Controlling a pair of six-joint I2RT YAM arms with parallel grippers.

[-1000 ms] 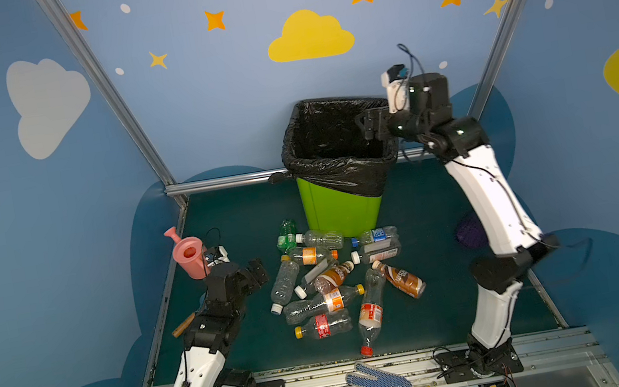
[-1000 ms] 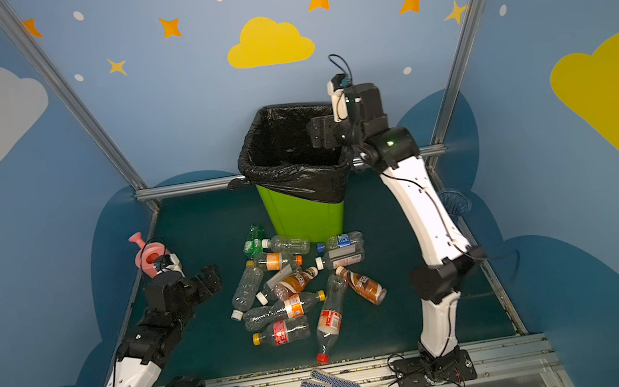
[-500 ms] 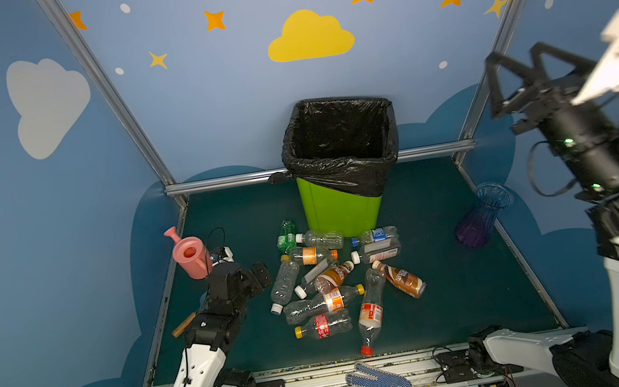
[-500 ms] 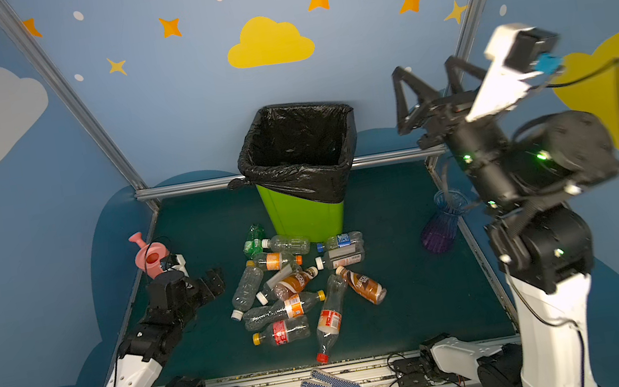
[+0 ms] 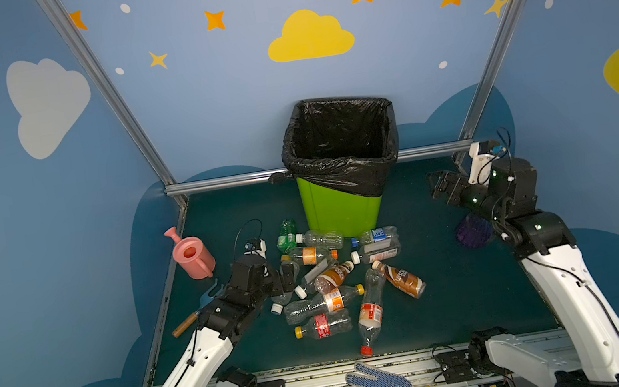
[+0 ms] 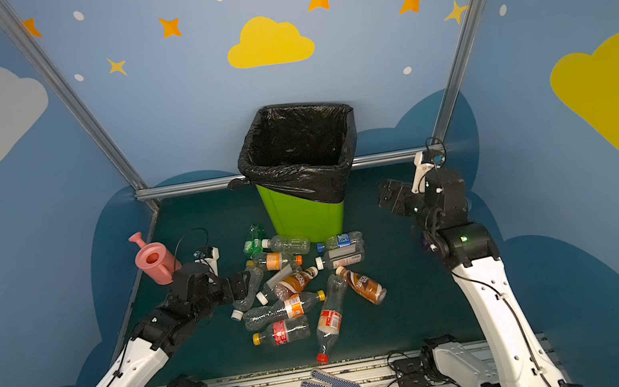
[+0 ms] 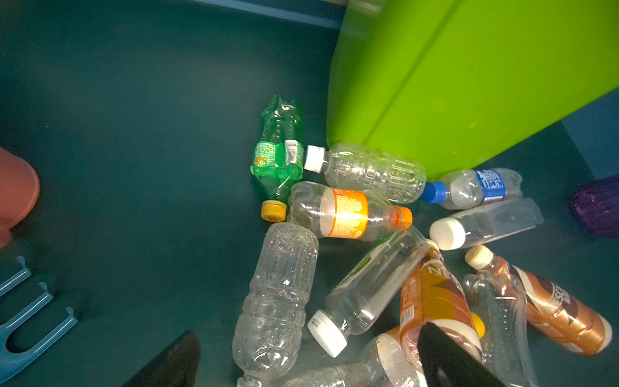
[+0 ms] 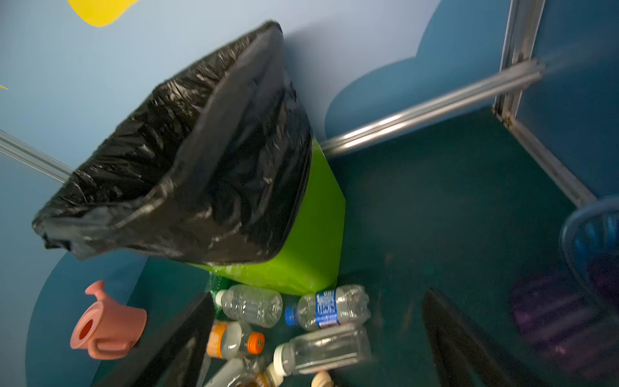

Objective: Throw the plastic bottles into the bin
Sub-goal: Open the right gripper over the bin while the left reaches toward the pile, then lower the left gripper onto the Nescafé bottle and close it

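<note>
Though both top views blur it, we read "ESC" on the left wrist's brown bottle; left gripper and right gripper gape empty.

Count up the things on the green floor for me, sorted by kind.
Plastic bottles: 12
Lime-green bin: 1
Pink watering can: 1
Purple vase: 1
Blue toy rake: 1
Total: 16
</note>
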